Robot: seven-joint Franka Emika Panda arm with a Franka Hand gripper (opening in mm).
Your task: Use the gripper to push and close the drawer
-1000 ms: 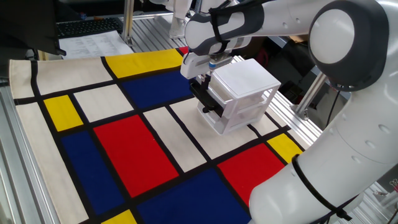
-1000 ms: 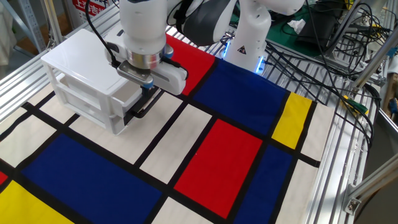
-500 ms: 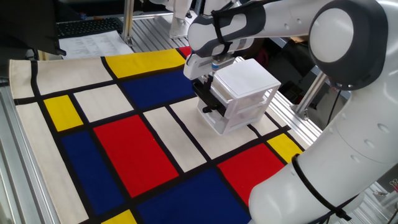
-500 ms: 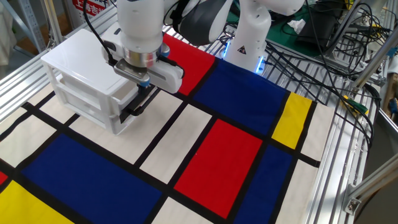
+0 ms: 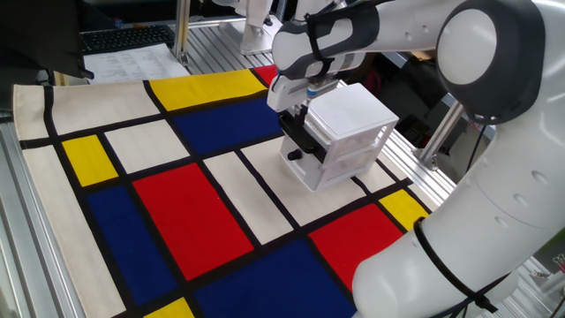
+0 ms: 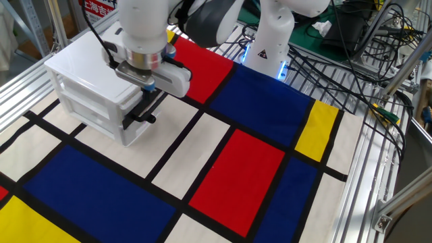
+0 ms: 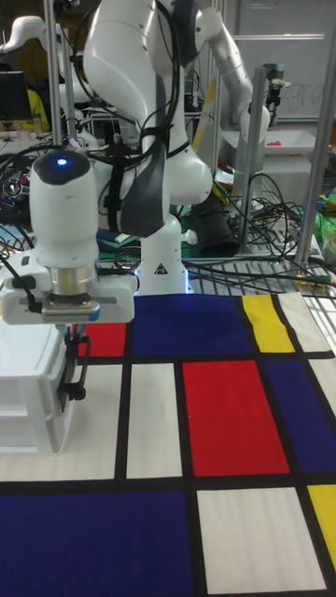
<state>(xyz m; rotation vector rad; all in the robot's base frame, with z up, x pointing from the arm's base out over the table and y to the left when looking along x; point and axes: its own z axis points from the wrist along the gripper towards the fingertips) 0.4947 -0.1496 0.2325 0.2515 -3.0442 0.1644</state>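
A small white plastic cabinet (image 5: 349, 119) (image 6: 84, 67) (image 7: 21, 373) stands on the patterned cloth. Its top drawer (image 5: 300, 134) (image 6: 140, 109) (image 7: 67, 378) shows a black front panel that sticks out only slightly from the cabinet face. My gripper (image 5: 300, 113) (image 6: 150, 93) (image 7: 75, 347) hangs under the white boxy wrist and rests against that black panel. Its dark fingers look close together, with nothing held. The lower drawer's black knob (image 6: 150, 119) (image 7: 82, 395) pokes out just below.
The cloth (image 5: 185, 212) (image 6: 243, 162) has red, blue, yellow and white blocks. The robot base (image 6: 270, 40) stands behind it, with cables (image 6: 364, 47) to the right. Metal table rails (image 6: 368, 169) run along the cloth's edge. Papers and a keyboard (image 5: 124, 44) lie at the back.
My gripper has moved toward the cabinet with the black panel in front of it. The top drawer has slid inward and sticks out less than before.
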